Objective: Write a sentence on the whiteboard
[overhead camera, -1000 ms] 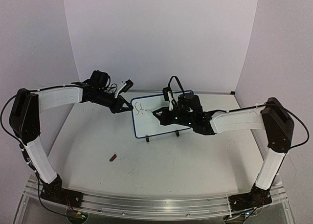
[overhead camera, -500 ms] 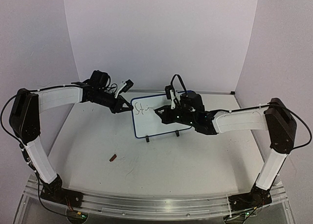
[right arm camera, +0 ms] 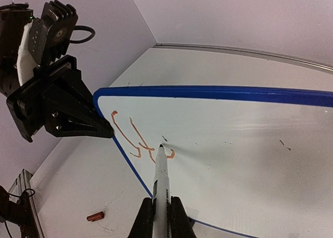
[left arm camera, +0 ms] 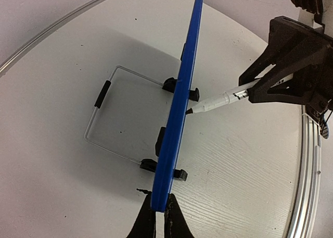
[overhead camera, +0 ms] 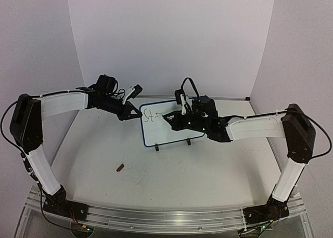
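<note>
The whiteboard (overhead camera: 164, 133) is white with a blue frame and stands upright on black feet at mid table. My left gripper (overhead camera: 139, 115) is shut on its left edge; the left wrist view shows both jaws (left arm camera: 161, 217) pinching the blue rim (left arm camera: 184, 82). My right gripper (right arm camera: 161, 217) is shut on a white marker (right arm camera: 161, 181). The marker's dark tip touches the board face beside the sentence (right arm camera: 132, 139), which is a few orange-red cursive strokes near the upper left corner. From above, the right gripper (overhead camera: 169, 118) hangs in front of the board's middle.
A small red marker cap (overhead camera: 120, 168) lies on the table, front left of the board. A thin wire stand (left arm camera: 104, 118) lies behind the board. An aluminium rail (overhead camera: 166, 217) runs along the near edge, and pale walls close in the back and sides.
The right gripper has shifted slightly up and to the right along the board with the marker, and the orange writing has gained a stroke. The left arm and the board stay still.
</note>
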Motion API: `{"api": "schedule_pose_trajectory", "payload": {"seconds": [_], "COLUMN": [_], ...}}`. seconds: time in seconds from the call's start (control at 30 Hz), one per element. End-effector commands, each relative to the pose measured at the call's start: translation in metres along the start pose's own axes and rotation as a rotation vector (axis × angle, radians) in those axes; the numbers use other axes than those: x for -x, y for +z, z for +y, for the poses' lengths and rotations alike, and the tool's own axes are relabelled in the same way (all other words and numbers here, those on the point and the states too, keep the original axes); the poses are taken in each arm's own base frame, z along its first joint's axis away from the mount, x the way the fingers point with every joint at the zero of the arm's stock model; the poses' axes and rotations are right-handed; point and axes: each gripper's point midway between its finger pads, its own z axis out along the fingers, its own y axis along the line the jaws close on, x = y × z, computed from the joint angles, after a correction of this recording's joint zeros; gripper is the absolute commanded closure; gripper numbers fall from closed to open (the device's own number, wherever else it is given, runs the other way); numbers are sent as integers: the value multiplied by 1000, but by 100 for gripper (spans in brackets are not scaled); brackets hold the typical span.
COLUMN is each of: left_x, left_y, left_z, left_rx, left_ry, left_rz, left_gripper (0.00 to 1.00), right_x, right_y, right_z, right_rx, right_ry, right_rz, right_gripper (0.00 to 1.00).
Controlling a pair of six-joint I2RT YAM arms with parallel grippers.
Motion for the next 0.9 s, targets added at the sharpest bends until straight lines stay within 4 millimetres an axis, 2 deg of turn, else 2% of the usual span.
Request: {"api": "schedule_pose_trajectory", "payload": {"seconds": [0.0, 0.43, 0.87], "left_x": [-15, -13, -13], "left_y": [8, 7, 6], "left_z": [2, 1, 1], "left_rx": [12, 14, 15], "left_ry": [3, 8, 9], "left_rz": [67, 64, 63], "left_gripper": [100, 100, 100], "right_x": [14, -8, -13], "right_y": [7, 10, 8], "right_z": [7, -2, -11], "right_rx": [31, 15, -28], "right_ry": [-12, 2, 5], "right_rz": [-36, 12, 17], "right_gripper": [100, 100, 100]}}
